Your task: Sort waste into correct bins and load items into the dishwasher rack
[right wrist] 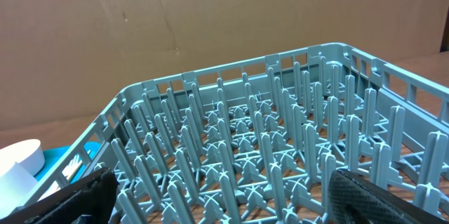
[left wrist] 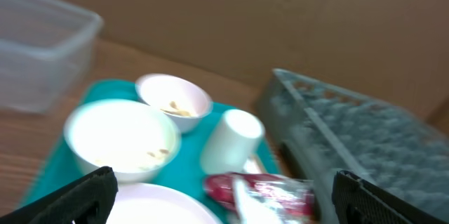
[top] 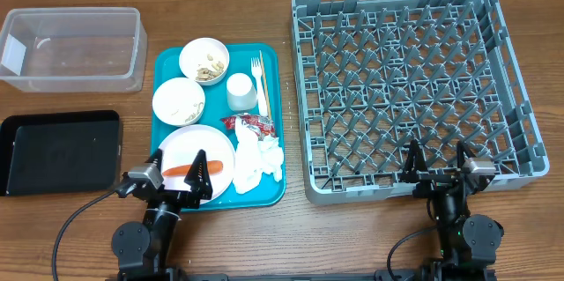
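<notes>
Overhead, your left tool (top: 169, 184) stands wide open, gripping nothing, at the near edge of the teal tray (top: 166, 59). From above, the carrot (top: 181, 170) lies on the plate (top: 192, 144) right by its fingertips, the napkin (top: 256, 162) is just to its right, and the black tray (top: 57, 151) and clear tub (top: 70, 49) sit off to its left. Your right tool (top: 438, 171) is also spread wide and holds nothing, at the near wall of the dishwasher rack (top: 405, 78), whose pegs rise just ahead of it.
</notes>
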`<state>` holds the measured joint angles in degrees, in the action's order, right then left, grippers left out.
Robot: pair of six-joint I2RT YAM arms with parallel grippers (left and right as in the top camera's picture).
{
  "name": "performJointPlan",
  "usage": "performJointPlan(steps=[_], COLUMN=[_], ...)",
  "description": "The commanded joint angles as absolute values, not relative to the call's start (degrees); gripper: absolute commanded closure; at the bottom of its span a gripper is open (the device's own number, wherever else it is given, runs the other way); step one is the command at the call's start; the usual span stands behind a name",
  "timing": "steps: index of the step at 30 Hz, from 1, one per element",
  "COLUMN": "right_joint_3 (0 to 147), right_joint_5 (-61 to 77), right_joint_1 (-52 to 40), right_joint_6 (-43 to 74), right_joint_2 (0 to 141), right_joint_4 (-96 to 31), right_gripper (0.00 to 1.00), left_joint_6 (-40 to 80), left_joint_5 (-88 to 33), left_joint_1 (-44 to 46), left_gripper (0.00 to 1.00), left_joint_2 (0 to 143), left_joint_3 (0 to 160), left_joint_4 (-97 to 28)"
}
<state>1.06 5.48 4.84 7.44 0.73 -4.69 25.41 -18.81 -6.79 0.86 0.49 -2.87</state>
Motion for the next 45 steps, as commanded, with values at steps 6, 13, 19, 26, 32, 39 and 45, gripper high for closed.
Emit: performJointPlan(steps=[6,13,19,26,32,39,45], right_joint_3=[0.5,0.5,0.5,0.5,0.5,0.5,0.5], right_joint_5=[4.7,4.7,4.7,4.7,4.7,4.7,4.7], right_joint_1=[5.0,5.0,5.0,5.0,5.0,5.0,5.0], right_joint_6=[7.2,7.2,7.2,7.2,7.2,7.2,7.2], right_joint_2=[0.3,0.3,0.3,0.3,0.3,0.3,0.3], right_joint_4=[-4.4,-4.4,-4.4,-4.4,-4.4,-4.4,-4.4], right_gripper=[0.0,0.0,0.0,0.0,0.0,0.0,0.0], left_joint_6=[36.4,40.6,35.8,26.6,20.3,32.4,39.6], left_joint_5=[-35.3,-39.0,-33.0,-24.2,-33.4,-34.8,-14.9], left_joint_1=[-6.9,-6.9,-6.9,-6.9,-6.9,-6.9,-6.9], left_gripper=[0.0,0.0,0.0,0.0,0.0,0.0,0.0], left_joint_2=[0.4,0.4,1.6,15.2,29.9,36.8,46.2], left_joint_3=[0.4,2.8,12.1,32.9,51.6,54.5,62.3], left_joint_4=[-2.5,-2.6,-12.4,-32.7,-48.8,-53.1,-68.1])
